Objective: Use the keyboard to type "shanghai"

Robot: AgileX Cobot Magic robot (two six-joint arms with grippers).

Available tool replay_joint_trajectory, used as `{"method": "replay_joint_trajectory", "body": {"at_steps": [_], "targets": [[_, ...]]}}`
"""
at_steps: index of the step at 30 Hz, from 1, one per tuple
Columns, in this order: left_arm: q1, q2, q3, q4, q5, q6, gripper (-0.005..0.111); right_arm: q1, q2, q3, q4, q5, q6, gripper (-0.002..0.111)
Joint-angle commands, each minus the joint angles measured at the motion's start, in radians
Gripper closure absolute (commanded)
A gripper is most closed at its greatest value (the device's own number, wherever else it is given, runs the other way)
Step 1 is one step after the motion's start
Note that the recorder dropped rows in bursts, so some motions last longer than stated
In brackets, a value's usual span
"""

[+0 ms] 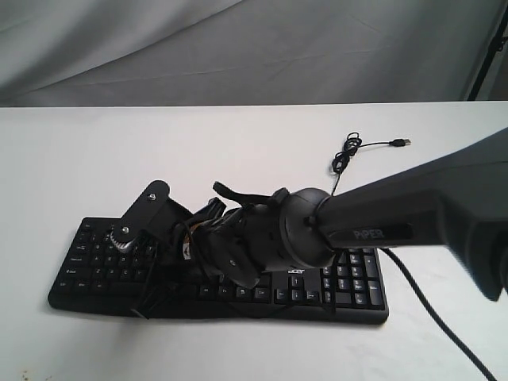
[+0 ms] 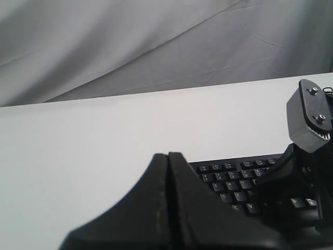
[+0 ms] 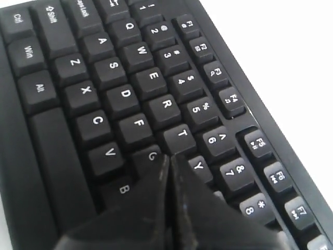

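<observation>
Exterior view first: the keyboard [image 1: 353,282] lies flat on the white counter [image 1: 238,143], long side across the frame. Its cable [image 1: 347,155] is curled on the counter beyond it, with the plug [image 1: 402,143] lying loose. The right arm [image 1: 397,218] reaches in from the right and across the middle. Its wrist and wiring hide most of the letter block, so from here I cannot say which key is under the tip. Left wrist view: the left hand [image 2: 168,156] has its two fingers pressed flat together with nothing between them. It is held well above the counter beside the keyboard [image 2: 229,179], whose letter keys show just past it, and a grey screwed fitting [image 2: 308,115] shows at the frame's edge. Right wrist view: the right hand [image 3: 170,160] is likewise clenched on nothing and used as a single poker. Its tip is down where G [image 3: 152,155], T [image 3: 182,133] and Y [image 3: 197,165] meet, with H hidden beneath it. I take this for the g or h in the middle of the word, though I cannot tell whether a key is actually pressed. The next move wants a clean lift and then a slide along the home row. A [image 3: 101,40] sits well away, next to Caps Lock [image 3: 86,13], and the drop must land square on one cap without clipping a neighbour.
</observation>
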Motion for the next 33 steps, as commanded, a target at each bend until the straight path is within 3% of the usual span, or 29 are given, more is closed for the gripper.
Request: {"method": "replay_joint_trajectory", "body": {"at_steps": [1, 6, 16, 33], "targets": [[-0.004, -0.003, 0.004, 0.001, -0.005, -0.003, 0.107, 0.001, -0.03, 0.006, -0.006, 0.005, -0.01, 0.108], [-0.004, -0.003, 0.004, 0.001, -0.005, -0.003, 0.107, 0.022, -0.038, -0.055, -0.026, 0.055, -0.017, 0.108], [-0.004, -0.003, 0.004, 0.001, -0.005, -0.003, 0.107, 0.091, 0.155, -0.384, -0.058, 0.191, -0.025, 0.108], [-0.004, -0.003, 0.004, 0.001, -0.005, -0.003, 0.107, 0.091, 0.198, -0.394, -0.058, 0.083, -0.034, 0.108]]}}
